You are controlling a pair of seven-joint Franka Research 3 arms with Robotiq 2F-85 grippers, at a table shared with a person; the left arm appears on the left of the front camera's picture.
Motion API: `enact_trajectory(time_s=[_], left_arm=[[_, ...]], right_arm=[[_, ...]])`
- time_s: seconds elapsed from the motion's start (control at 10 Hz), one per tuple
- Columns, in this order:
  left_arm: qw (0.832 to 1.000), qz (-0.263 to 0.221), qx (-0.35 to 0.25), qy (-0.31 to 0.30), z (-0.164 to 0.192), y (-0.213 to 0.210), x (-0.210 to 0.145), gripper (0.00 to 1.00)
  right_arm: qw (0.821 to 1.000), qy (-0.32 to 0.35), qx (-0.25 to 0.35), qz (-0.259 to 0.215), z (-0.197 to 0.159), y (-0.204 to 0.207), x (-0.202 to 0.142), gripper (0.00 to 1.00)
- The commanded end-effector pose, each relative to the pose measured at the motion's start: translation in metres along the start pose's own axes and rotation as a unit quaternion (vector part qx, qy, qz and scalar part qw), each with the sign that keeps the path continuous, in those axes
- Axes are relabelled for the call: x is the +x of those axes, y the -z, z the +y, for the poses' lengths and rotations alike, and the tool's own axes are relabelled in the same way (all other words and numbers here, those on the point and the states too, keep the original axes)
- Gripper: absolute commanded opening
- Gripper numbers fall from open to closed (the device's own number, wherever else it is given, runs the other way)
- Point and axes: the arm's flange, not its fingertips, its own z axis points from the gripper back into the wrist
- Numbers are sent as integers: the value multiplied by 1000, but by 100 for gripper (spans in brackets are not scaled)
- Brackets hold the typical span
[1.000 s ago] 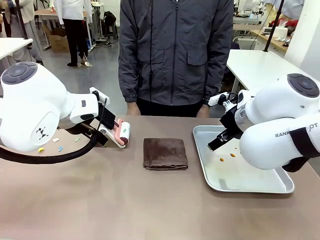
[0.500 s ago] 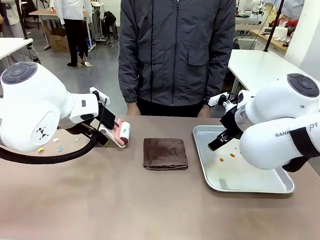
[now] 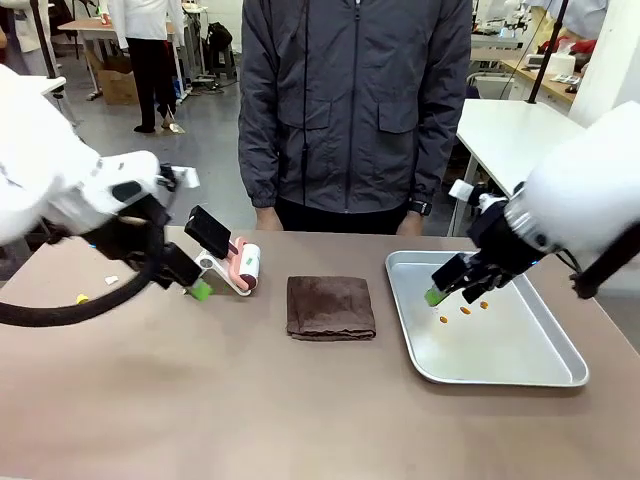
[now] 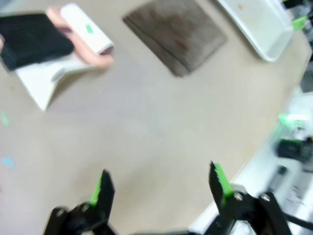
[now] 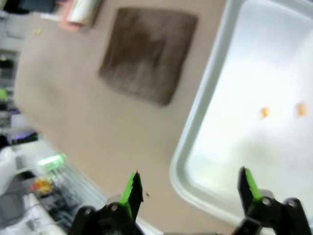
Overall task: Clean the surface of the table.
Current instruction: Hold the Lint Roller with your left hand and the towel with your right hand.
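Left fingers (image 3: 201, 291) and right fingers (image 3: 434, 296) are held open, nothing gripped.
The lint roller (image 3: 250, 266) on the worktop (image 3: 250, 400), just beside the left fingers, could be knocked over.

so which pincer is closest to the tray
The right pincer, open above the rim of the silver tray; the left pincer hangs open beside the lint roller.

Front camera faces across the table (image 3: 300, 410); both wrist cameras hang close above it, sharing the brown cloth (image 4: 173, 34) ahead of the left gripper (image 4: 161, 180) and right gripper (image 5: 189, 182).
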Motion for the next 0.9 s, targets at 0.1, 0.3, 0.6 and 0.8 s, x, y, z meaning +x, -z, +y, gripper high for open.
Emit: enact_trajectory(time_s=[0.1,0.3,0.6,0.8], left_arm=[[983,-20,-174,-49,32,-45,-27,100],[938,-93,-316,-108,81,-69,-50,100],[877,-220,-374,-207,146,-84,-115,100],[838,-266,-389,-275,181,-78,-152,100]], right_arm=[[973,40,222,44,-27,-45,-10,100],[939,93,329,41,-60,-59,-35,100],[894,197,403,-24,-133,-62,-83,100],[869,248,416,-95,-178,-73,-110,100]])
